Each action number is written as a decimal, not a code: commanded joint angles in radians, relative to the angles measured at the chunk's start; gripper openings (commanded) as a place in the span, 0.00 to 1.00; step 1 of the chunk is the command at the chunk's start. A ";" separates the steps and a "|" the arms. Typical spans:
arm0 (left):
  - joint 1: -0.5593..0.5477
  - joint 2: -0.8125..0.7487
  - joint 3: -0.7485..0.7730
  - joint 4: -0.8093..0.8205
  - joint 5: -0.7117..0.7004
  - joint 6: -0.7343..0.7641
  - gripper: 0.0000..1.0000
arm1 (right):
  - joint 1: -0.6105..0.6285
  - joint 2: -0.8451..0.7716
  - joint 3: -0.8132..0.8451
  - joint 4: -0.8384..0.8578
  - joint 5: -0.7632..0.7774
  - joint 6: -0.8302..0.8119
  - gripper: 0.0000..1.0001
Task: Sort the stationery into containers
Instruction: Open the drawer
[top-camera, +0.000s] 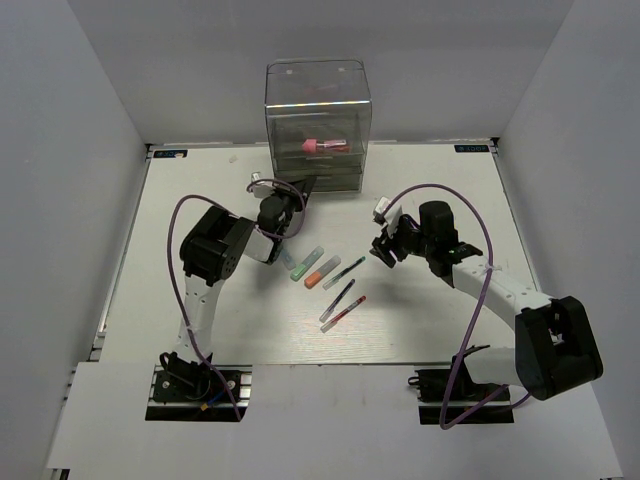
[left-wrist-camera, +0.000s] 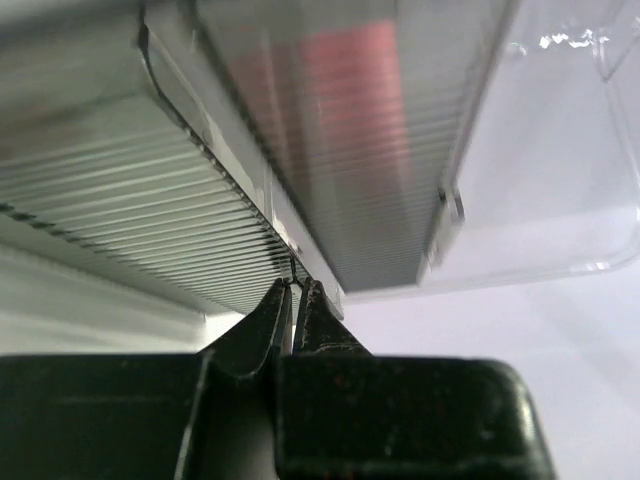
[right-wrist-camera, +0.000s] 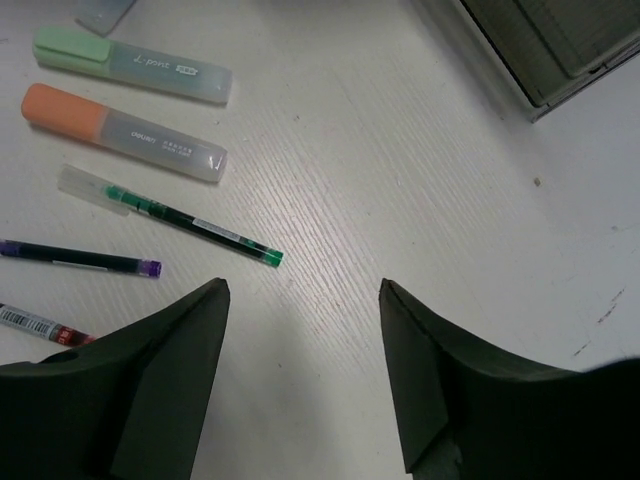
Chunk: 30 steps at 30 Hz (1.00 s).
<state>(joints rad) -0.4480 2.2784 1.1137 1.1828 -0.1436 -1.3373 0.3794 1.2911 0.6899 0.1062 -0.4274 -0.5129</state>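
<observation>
Stationery (top-camera: 322, 270) lay loose on the table (top-camera: 450, 190), between the arms and in front of the clear drawer cabinet (top-camera: 318, 110), which already held a pink highlighter (top-camera: 322, 145). My right gripper (right-wrist-camera: 303, 290) hung over bare table, jaws wide and empty. The green-tipped pen (right-wrist-camera: 190, 225) lay just to its left, long axis slanting from near-left to far-right, its far end toward that claw; I judged the right arm the nearer. My left gripper (left-wrist-camera: 297, 290) was pinched narrow at a drawer's front edge; whether it clamped the lip I could not tell.
</observation>
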 joint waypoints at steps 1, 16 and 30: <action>-0.001 -0.080 -0.115 0.043 -0.001 0.053 0.00 | -0.004 -0.019 -0.004 -0.006 -0.046 -0.021 0.69; -0.041 -0.197 -0.313 0.062 0.027 0.053 0.13 | 0.000 0.016 0.016 -0.137 -0.224 -0.318 0.74; -0.041 -0.491 -0.486 -0.166 0.154 0.125 0.66 | 0.010 0.161 0.169 -0.325 -0.375 -0.674 0.61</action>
<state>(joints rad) -0.4847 1.9007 0.6785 1.0958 -0.0467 -1.2541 0.3820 1.4296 0.7929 -0.1593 -0.7124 -1.0512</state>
